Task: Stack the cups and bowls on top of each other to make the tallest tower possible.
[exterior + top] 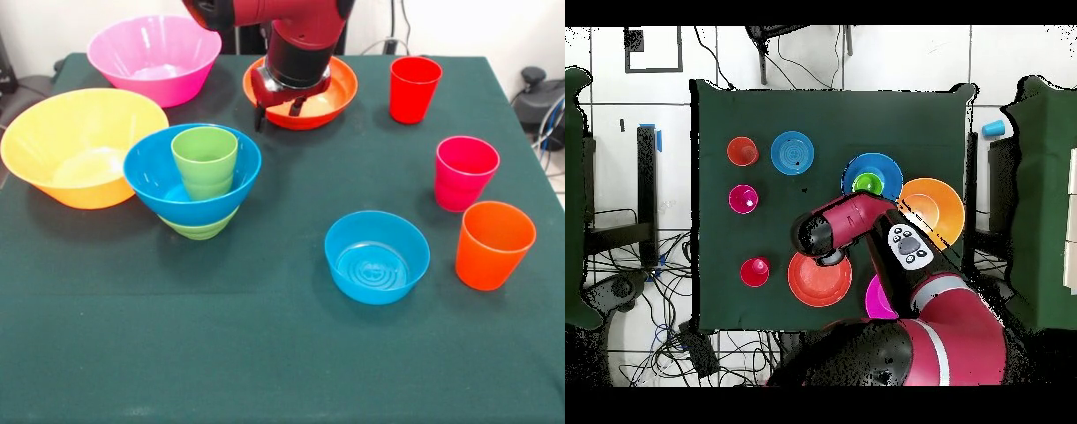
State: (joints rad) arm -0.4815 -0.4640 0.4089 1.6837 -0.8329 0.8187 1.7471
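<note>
- Dark green table (265, 371); I see its nearest strip bare, with cables on the floor around it.
- Gripper (281, 113) over the shallow orange-red bowl (340, 88), fingers spread, empty.
- Tower (196, 181) just beside: green cup (205, 162) in wide blue bowl, on small green bowl.
- Yellow-orange bowl (75, 146) and pink bowl (154, 57) at one table edge.
- Red cup (414, 88), magenta cup (464, 172), orange cup (493, 245) along the opposite edge; small blue bowl (377, 256) stands apart.
</note>
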